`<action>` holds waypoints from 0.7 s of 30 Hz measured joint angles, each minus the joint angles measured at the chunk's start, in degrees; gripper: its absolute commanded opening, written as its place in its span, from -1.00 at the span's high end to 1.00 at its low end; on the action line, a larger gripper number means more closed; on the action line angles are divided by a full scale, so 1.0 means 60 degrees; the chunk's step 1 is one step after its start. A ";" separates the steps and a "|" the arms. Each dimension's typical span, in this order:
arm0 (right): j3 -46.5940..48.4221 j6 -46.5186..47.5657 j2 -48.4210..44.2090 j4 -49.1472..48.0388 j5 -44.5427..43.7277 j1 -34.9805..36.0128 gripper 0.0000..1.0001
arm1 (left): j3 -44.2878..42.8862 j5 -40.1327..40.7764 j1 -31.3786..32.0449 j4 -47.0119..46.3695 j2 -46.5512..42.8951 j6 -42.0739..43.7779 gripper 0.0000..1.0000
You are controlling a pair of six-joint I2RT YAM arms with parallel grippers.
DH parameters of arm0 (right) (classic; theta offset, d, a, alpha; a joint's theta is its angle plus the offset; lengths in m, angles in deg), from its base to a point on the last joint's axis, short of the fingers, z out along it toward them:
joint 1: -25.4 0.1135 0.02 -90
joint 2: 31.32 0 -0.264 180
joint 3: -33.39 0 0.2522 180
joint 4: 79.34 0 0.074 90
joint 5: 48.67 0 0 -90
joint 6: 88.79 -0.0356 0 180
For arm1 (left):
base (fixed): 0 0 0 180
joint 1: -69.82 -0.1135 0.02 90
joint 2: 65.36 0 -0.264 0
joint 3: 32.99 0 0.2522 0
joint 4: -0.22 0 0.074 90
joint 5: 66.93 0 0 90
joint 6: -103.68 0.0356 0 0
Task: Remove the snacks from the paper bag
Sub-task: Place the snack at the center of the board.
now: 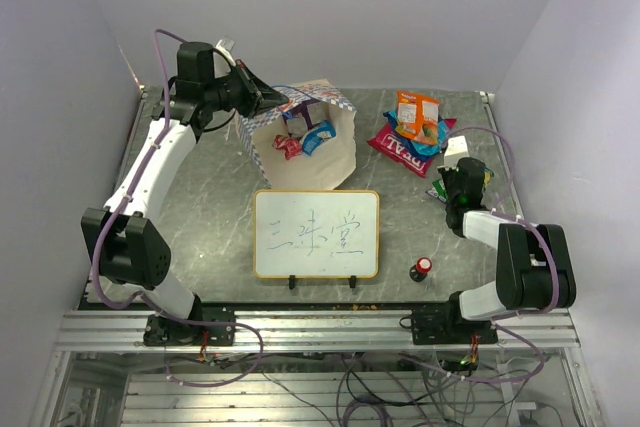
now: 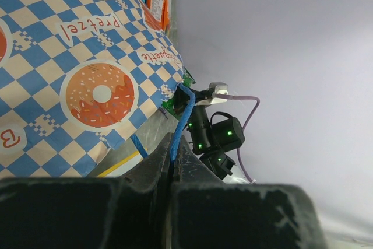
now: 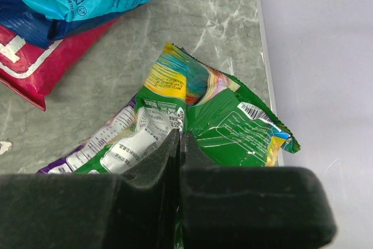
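likely light, slippery foil snacks (image 1: 305,135) are seen inside the tan checkered paper bag (image 1: 310,169), best pinched at a sealed edge. its blue cord handle (image 2: 185,109) is clamped by the left gripper (image 2: 175,145); the right gripper (image 3: 179,139) is closed over a green packet (image 3: 233,123).

Paper bag (image 1: 330,169): tan kraft, blue-white checkered band with orange doughnut and pretzel prints, thin blue cord handle (image 2: 185,115) drawn taut. It sits at the back centre of the table (image 1: 220,237), tilted so its open mouth faces the overhead view. Snacks inside, at the mouth: small red wrapper (image 1: 290,146), light-blue packet (image 1: 319,134), purple-blue packet (image 1: 298,113). Snacks outside, back right: orange packet (image 1: 417,110) over a blue packet (image 1: 424,139) over a large red packet (image 1: 398,152), overlapping in one pile; crumpled green packet (image 3: 233,122) with a rainbow-coloured end lies near them by the right edge.
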 measured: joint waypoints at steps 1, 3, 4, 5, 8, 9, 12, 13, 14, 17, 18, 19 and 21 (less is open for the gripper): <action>0.0000 -0.0073 -0.0004 0.0033 -0.0033 0.0000 1.00 | 0.0015 -0.0004 0.0000 0.0000 0.0000 0.0000 0.86; 0.0066 -0.0164 -0.0004 0.0215 -0.0076 0.0000 1.00 | 0.0036 -0.0018 0.0000 0.0000 0.0000 0.0000 0.86; 0.0135 -0.0200 -0.0004 0.0342 -0.0080 0.0000 1.00 | 0.0040 -0.0022 0.0000 -0.0004 0.0000 0.0000 0.86; 0.0204 -0.0240 -0.0004 0.0466 -0.0098 0.0000 1.00 | 0.0040 -0.0029 0.0000 -0.0004 0.0000 0.0000 0.86; 0.0353 -0.0353 0.0040 0.0743 -0.0200 0.0000 1.00 | 0.0040 -0.0047 0.0000 -0.0011 0.0000 0.0000 0.86; 0.0397 -0.0368 0.0058 0.0820 -0.0226 0.0000 1.00 | 0.0040 -0.0058 0.0004 -0.0011 0.0007 0.0000 0.86; 0.0474 -0.0379 0.0087 0.0984 -0.0229 0.0004 0.92 | 0.0040 -0.0066 0.0004 -0.0015 0.0011 0.0000 0.86; 0.0481 -0.0379 0.0087 0.1009 -0.0226 0.0004 0.81 | 0.0036 -0.0066 0.0004 -0.0015 0.0011 0.0000 0.86; 0.0481 -0.0390 0.0087 0.1031 -0.0226 0.0004 0.70 | 0.0036 -0.0066 0.0004 -0.0015 0.0011 0.0000 0.86; 0.0488 -0.0503 0.0062 0.1191 -0.0237 0.0004 0.29 | 0.0036 -0.0066 0.0004 -0.0015 0.0011 0.0000 0.86; 0.0499 -0.0514 0.0004 0.1344 -0.0178 0.0004 0.17 | 0.0036 -0.0066 0.0004 -0.0015 0.0011 0.0000 0.86; 0.0503 -0.0554 -0.0080 0.1486 -0.0142 0.0004 0.08 | 0.0036 -0.0066 0.0004 -0.0015 0.0011 0.0000 0.86; 0.0597 -0.0517 -0.0404 0.2022 -0.0069 -0.0004 -0.08 | 0.0018 -0.0066 0.0004 -0.0004 0.0018 0.0004 0.86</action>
